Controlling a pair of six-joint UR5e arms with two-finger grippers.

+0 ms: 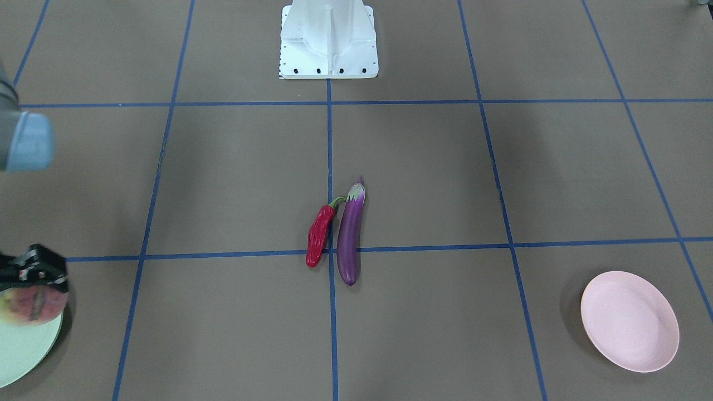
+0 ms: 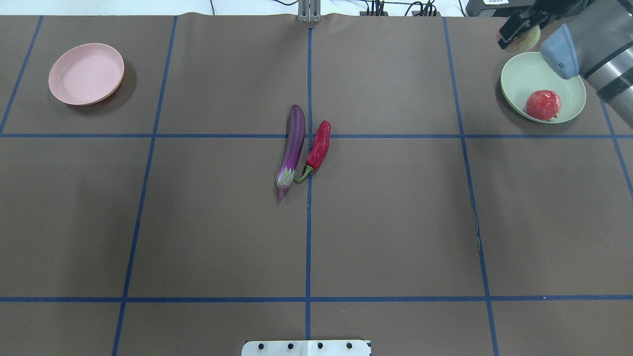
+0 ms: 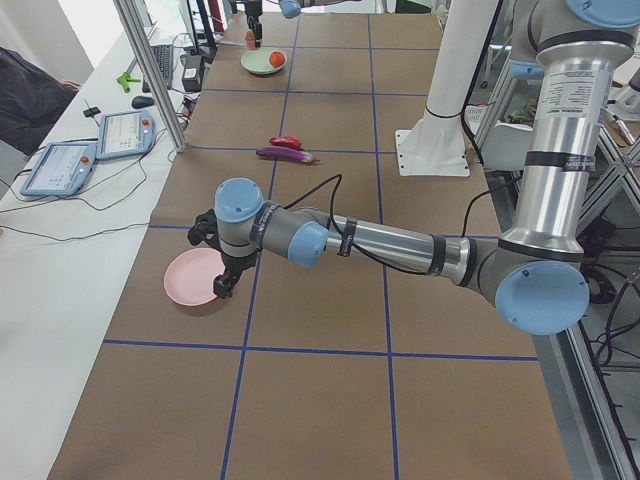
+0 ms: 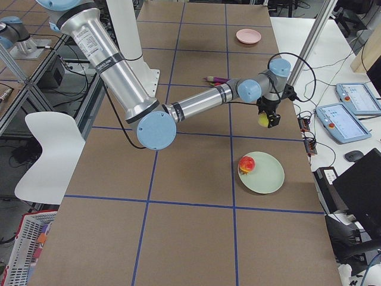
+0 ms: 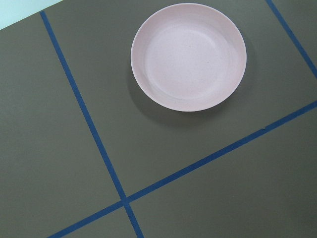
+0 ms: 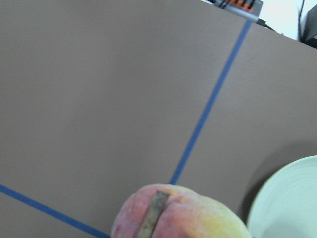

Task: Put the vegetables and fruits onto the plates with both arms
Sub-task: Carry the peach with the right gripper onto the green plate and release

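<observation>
My right gripper [image 1: 33, 285] is shut on the yellow-green, pink-blushed peach [image 1: 19, 307] and holds it high above the table, beside the mint green plate [image 2: 524, 74]. The red-orange apple-like ball [image 2: 543, 105] lies in that plate. The purple eggplant [image 2: 292, 146] and the red chili pepper [image 2: 318, 146] lie side by side, almost touching, at the table's centre. The pink plate [image 2: 86, 74] holds nothing. My left gripper [image 3: 226, 284] hangs over the pink plate's inner edge; it is open.
The white pedestal base [image 1: 328, 44] stands at the robot's side of the table. Two tablets [image 3: 90, 150] and cables lie on a side bench where a person's sleeve [image 3: 25, 85] shows. Blue tape lines grid the brown mat.
</observation>
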